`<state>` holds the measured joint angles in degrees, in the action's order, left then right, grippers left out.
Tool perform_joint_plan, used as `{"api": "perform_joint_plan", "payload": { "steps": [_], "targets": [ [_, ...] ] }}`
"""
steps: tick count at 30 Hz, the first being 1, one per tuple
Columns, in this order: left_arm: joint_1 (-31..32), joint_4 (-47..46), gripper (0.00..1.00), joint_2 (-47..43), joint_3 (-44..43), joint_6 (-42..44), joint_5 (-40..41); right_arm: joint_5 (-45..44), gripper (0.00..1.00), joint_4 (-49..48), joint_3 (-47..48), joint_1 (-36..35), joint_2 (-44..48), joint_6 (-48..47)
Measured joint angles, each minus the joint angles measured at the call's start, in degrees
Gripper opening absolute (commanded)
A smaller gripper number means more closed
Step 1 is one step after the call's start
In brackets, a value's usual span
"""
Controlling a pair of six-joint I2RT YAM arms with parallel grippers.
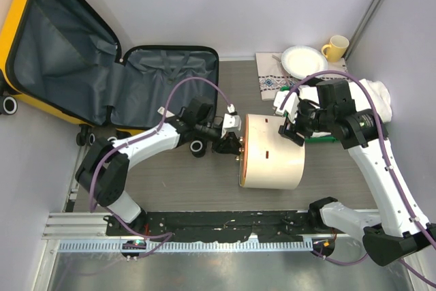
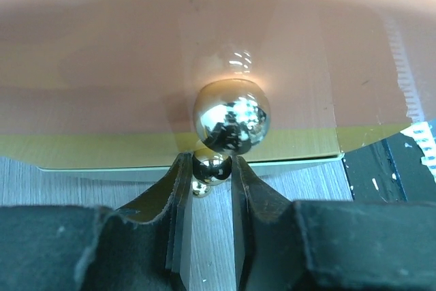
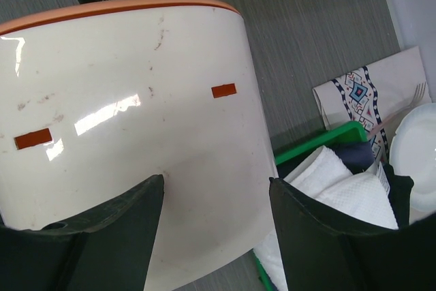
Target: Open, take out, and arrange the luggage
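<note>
Step (judged): arranging unpacked items | luggage [image 1: 102,66]: lay open at 10 o'clock | left gripper [image 2: 210,166]: arm stretched toward 3 o'clock, jaws narrow about gold knob [image 2: 231,115] on 9 o'clock end of cream cylinder [image 1: 272,151], grip unconfirmed | right gripper [image 3: 216,183]: wide, over cylinder wall from 1 o'clock | next: probably 1 firm knob pinch, wall steadied.

And there the luggage [image 1: 102,66] lay at the far-left corner of the tabletop [image 1: 197,182], a yellow hard shell unzipped wide, dark grey lining showing in both halves, small wheels [image 1: 9,105] at its left edge.
</note>
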<state>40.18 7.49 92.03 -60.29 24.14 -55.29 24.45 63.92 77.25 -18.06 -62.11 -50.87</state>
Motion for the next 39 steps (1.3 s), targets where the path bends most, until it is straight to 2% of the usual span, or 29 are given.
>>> {"api": "perform_joint_plan", "payload": {
  "steps": [6, 17, 20, 21, 24, 27, 30, 35, 39],
  "targets": [
    [-2.32, 0.11, 0.0, -3.06, 2.95, 1.03, 0.61, 0.13, 0.67, -1.27, -1.42, 0.0, 1.31, -0.2],
    [-13.14, 17.75, 0.01, -6.32, 2.56, 18.95, -4.98, 0.02, 0.66, -2.6, -2.25, 0.0, 1.88, -1.75],
    [-15.02, 21.88, 0.35, -6.32, 1.64, 23.04, -5.46, -0.48, 0.66, -3.34, -2.43, 0.0, 1.88, -2.14],
    [-15.39, 23.04, 0.5, -6.34, 1.31, 23.87, -5.44, -0.63, 0.66, -3.45, -2.43, 0.0, 1.88, -2.25],
    [-17.22, 28.02, 0.62, -6.36, -0.35, 26.67, -3.37, -1.36, 0.66, -3.69, -2.43, 0.0, 1.88, -2.62],
    [-22.38, 37.73, 0.68, -5.01, -6.67, 30.18, 0.07, -1.92, 0.66, -3.8, -2.43, 0.0, 1.88, -2.84],
    [-27.8, 44.98, 0.7, -2.67, -16.44, 33.97, 1.99, -2.34, 0.66, -3.91, -2.4, 0.0, 1.86, -2.86],
    [-35.47, 50.93, 0.7, 3.17, -27.04, 43.06, 7.52, -2.8, 0.66, -3.89, -2.03, 0.0, 1.7, -2.82],
    [-37.46, 54.53, 0.71, 12.22, -32.35, 51.15, 12.13, -2.99, 0.66, -3.74, -1.79, 0.0, 1.44, -2.56]
  ]
}}
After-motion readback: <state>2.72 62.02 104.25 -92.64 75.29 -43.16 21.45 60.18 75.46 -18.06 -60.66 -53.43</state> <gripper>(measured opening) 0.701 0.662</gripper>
